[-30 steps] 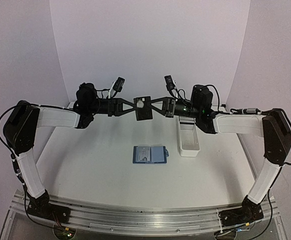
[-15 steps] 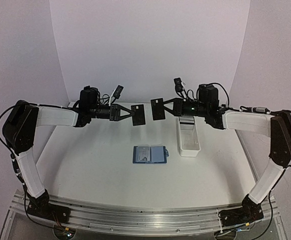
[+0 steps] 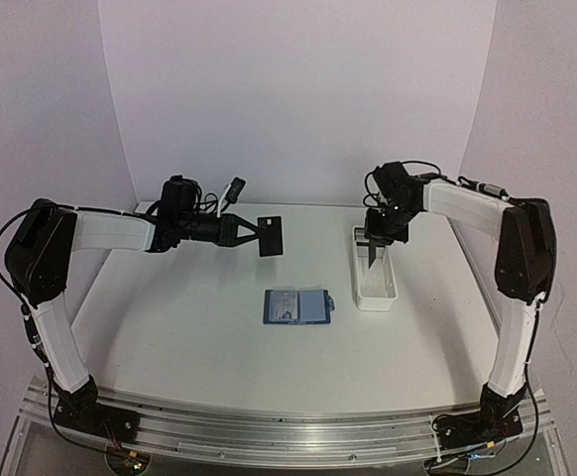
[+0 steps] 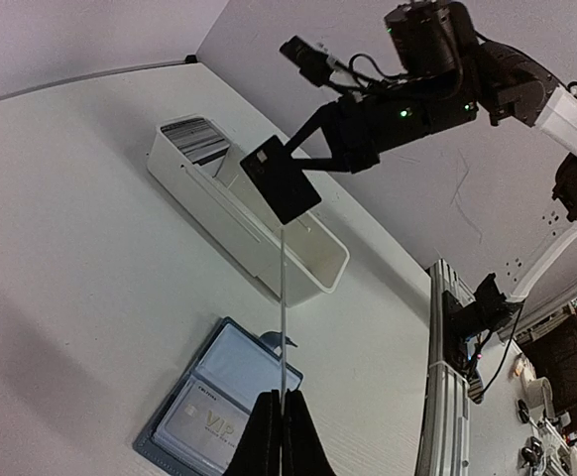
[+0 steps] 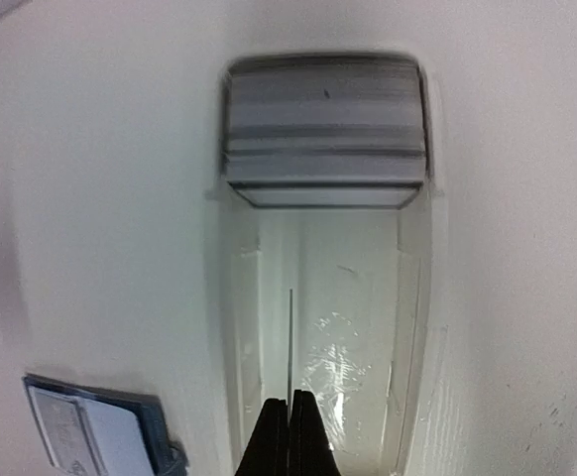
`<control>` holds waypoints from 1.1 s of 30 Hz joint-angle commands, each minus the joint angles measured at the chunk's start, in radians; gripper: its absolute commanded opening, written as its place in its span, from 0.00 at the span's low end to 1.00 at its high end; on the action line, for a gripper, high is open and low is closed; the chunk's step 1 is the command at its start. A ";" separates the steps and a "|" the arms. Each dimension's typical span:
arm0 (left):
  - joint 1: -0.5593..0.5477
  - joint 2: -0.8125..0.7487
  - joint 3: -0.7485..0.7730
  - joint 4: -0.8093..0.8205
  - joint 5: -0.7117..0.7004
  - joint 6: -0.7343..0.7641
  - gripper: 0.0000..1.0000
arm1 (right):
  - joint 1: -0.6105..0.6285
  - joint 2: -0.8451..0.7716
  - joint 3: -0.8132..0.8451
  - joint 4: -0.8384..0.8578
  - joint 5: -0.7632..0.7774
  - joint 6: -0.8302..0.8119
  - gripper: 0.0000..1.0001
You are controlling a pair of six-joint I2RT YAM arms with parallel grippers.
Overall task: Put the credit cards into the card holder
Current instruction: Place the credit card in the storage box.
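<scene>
Top external view: L gripper (image 3: 254,233) clenched on a thin dark rectangular credit card (image 3: 272,236), held in the air over the white table (image 3: 170,327), apart from the open dark-blue folding card holder (image 3: 315,306). R gripper (image 3: 371,244) pinches a 2nd dark card (image 4: 281,178) above the long white plastic tray (image 3: 376,295), w/ a card stack (image 5: 323,129) at its far end. Holder's left side has a pale grey-white card (image 3: 286,305).
</scene>
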 commanded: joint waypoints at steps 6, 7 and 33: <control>-0.001 -0.049 -0.003 -0.018 -0.023 0.039 0.00 | 0.050 0.163 0.096 -0.295 0.129 0.036 0.00; -0.001 -0.047 -0.001 -0.018 -0.022 0.039 0.00 | 0.053 0.181 0.114 -0.304 0.131 0.034 0.00; -0.001 -0.048 -0.018 -0.013 -0.030 0.051 0.00 | 0.110 0.320 0.255 -0.345 0.079 0.080 0.16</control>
